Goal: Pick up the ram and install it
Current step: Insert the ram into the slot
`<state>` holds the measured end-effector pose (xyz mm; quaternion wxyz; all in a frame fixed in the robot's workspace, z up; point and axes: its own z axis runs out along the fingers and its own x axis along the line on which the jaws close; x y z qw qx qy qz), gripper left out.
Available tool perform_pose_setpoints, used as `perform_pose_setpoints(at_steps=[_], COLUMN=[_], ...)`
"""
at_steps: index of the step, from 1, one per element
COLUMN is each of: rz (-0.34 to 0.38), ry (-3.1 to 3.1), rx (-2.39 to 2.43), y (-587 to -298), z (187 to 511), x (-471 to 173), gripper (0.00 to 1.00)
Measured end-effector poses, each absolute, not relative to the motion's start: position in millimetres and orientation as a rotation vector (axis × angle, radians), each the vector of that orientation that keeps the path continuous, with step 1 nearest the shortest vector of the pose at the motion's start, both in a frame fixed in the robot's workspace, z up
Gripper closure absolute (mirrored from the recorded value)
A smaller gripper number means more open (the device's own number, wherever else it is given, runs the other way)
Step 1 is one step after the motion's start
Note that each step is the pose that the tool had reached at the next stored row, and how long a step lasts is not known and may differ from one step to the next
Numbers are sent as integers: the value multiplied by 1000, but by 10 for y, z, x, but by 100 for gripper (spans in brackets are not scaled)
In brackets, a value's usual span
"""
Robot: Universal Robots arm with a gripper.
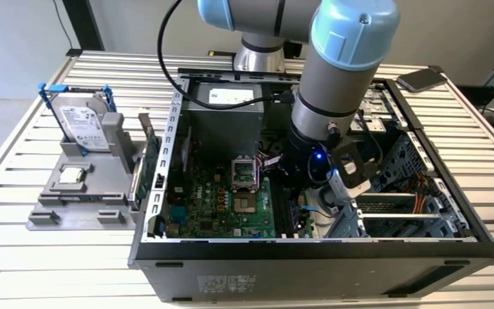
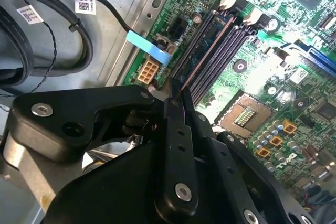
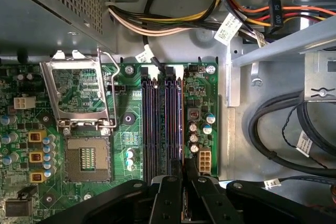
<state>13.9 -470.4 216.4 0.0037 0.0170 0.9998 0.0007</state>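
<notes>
The gripper [image 2: 177, 95] of black metal is closest to me in both wrist views. Its jaws are drawn narrow, pinched on the top edge of the ram [image 2: 202, 51], the thin bluish-green memory stick with a coppery upper line. I see the stick edge-on in the second wrist view. It runs away from the fingertips [image 2: 171, 88] along the row of long black memory slots [image 3: 157, 119].

The stick stands upright in or just over the slot nearest the edge of the green motherboard [image 3: 126, 103], beside the small white power connector [image 3: 203, 159] and the bare metal of the case. I cannot tell whether it is fully seated. Further across the board sits the open square processor socket [image 3: 86, 158], well apart from the slots.

In the exterior view the grey and blue arm [image 1: 341, 77] reaches down into the open black computer case [image 1: 316, 251], which lies on the slatted metal bench [image 1: 58, 270].

I judge we are at the install step, with picking up done. Seating calls for the stick to stay square to its slot, then an even push straight down.
</notes>
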Motion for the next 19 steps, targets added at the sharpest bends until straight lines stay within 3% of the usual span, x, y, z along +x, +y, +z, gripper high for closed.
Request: perform_pose_setpoints(at_steps=[10,11,19], rz=[3,6,2], ry=[3134,3133,3135], rx=[53,53,57], y=[-4703,-4700,-4704], z=[2123,2116,2396], x=[139,140,139], gripper=[100,0,0])
